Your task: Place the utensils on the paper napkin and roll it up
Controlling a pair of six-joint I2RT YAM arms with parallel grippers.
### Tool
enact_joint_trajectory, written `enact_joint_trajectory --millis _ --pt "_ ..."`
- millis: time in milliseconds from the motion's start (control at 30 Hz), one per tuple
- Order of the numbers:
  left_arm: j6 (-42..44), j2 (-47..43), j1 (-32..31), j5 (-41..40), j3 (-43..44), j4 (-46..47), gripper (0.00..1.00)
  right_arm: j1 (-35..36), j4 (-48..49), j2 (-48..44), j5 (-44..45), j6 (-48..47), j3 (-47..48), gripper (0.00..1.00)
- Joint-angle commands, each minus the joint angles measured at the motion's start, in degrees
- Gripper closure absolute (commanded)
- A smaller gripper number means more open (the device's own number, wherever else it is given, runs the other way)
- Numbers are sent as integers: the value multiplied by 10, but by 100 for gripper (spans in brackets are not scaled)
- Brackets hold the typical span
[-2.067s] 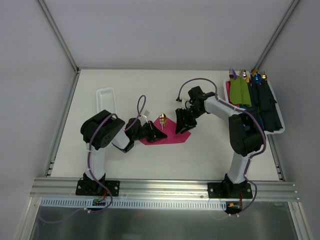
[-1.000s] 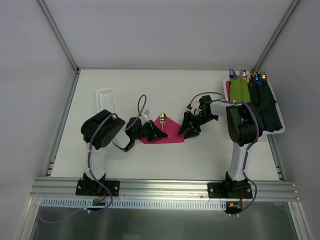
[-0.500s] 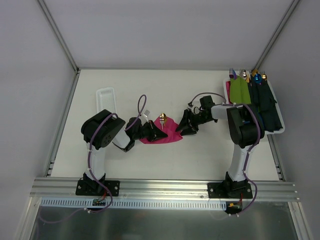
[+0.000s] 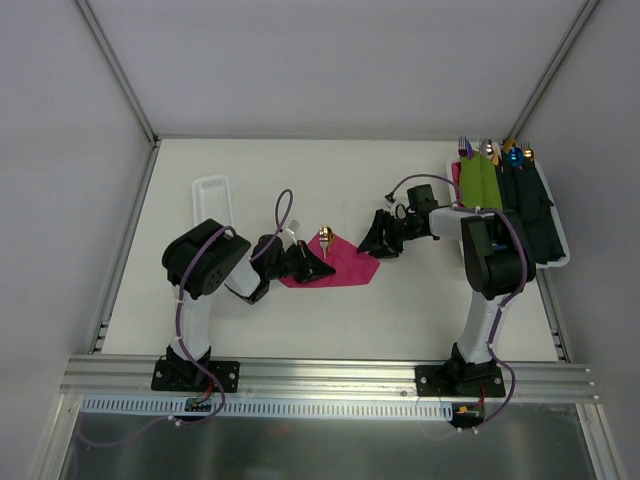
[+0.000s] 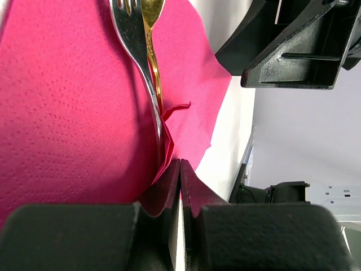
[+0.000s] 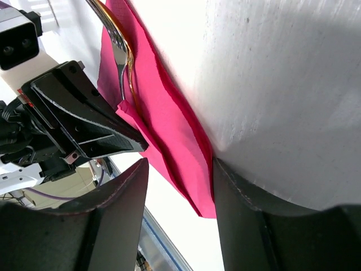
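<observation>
The magenta paper napkin (image 4: 345, 265) lies flat at the table's middle. Gold utensils (image 4: 324, 237) rest on its back middle part, and the left wrist view shows a fork (image 5: 132, 39) beside a slim gold handle (image 5: 153, 62). My left gripper (image 4: 316, 268) is shut on a raised fold of the napkin (image 5: 67, 101) next to the utensils. My right gripper (image 4: 377, 243) stands open at the napkin's right corner. That corner of the napkin (image 6: 175, 124) lies between its fingers (image 6: 121, 197) without being pinched.
A narrow white tray (image 4: 212, 195) lies at the back left. At the right edge a white tray (image 4: 560, 262) holds green rolls (image 4: 480, 180) and navy rolls (image 4: 525, 205) with coloured utensil heads. The left gripper (image 6: 84, 124) faces the right wrist camera closely.
My right gripper has moved a little toward the back of the table. The napkin's right corner, bunched up half a second ago, reaches out to the right again. The left arm has not moved.
</observation>
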Motion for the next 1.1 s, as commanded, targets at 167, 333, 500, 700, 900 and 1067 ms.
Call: enact_joint_trajectory --millis 167,333,500,700,900,1067 --pt "19 18 6 -31 -17 -30 100 5 1 -6 -20 -42 -32 50" --pt "19 17 6 -32 -16 -32 100 4 -48 -19 -37 -78 -34 53" --pt "20 18 6 -32 -14 -33 100 1 -70 -40 -46 -108 -44 55" --pt "22 14 6 -32 -16 -36 100 -11 -68 -35 -57 -94 -33 64" --pt "24 13 6 -33 -19 -40 100 -14 -46 -42 -75 -55 -20 87" --pt "23 14 5 -36 -21 -42 100 0 -29 -55 -91 -14 -7 100"
